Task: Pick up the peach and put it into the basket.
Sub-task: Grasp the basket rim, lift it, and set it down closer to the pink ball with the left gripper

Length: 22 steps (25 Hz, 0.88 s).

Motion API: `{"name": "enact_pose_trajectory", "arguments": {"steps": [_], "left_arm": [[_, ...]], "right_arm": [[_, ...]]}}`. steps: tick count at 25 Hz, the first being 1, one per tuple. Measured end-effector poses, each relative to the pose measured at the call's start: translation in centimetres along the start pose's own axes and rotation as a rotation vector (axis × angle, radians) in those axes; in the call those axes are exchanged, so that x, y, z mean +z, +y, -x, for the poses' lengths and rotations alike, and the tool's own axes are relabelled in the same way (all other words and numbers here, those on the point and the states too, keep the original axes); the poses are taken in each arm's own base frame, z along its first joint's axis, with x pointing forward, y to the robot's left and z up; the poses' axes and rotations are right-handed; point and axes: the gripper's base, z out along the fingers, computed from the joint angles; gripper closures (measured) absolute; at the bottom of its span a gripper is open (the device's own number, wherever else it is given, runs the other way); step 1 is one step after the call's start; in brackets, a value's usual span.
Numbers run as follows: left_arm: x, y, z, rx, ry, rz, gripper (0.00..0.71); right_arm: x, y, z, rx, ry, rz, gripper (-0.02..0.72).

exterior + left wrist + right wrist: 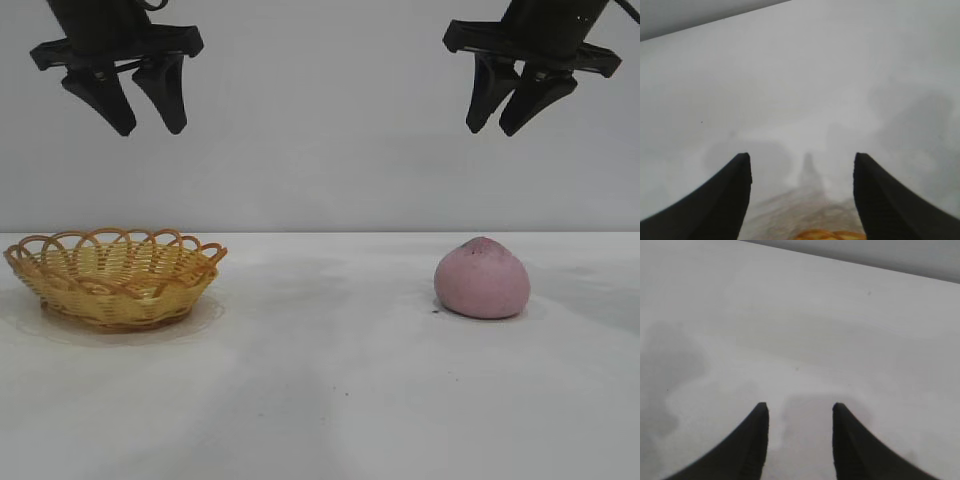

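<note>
The dusty pink peach (482, 279) rests on the white table at the right. The yellow wicker basket (113, 276) with a looped orange rim stands at the left and holds nothing; a sliver of its rim (832, 235) shows in the left wrist view. My left gripper (150, 122) hangs high above the basket, open with nothing between its fingers, seen too in its own wrist view (802, 160). High over the peach, my right gripper (494, 125) is open and empty; its wrist view (799, 407) shows only bare table, not the peach.
The white table (320, 380) runs flat between basket and peach, with a grey wall behind. A few small dark specks lie near the peach.
</note>
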Motion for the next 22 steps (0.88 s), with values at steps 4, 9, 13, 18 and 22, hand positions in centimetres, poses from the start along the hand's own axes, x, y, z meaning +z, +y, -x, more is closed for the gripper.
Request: {"name": "enact_pose_trajectory", "arguments": {"steps": [4,9,13,18,22], "left_arm": [[0.0,0.0,0.0,0.0,0.0,0.0,0.269],[0.0,0.0,-0.1,0.016,0.011,0.005,0.269],[0.1,0.6,-1.1,0.129,0.12,0.059,0.269],[1.5,1.6,-3.5,0.218,0.345,0.093,0.269],[3.0,2.3,-5.2,0.237,0.464,0.083,0.269]], "right_arm": [[0.0,0.0,0.0,0.0,0.0,0.0,0.444],[0.0,0.0,0.0,0.0,0.0,0.0,0.444],[0.0,0.0,-0.1,0.0,0.006,0.002,0.444],[0.0,0.0,-0.1,0.0,0.01,0.004,0.444],[0.0,0.1,-0.2,0.0,0.016,0.006,0.444]]}}
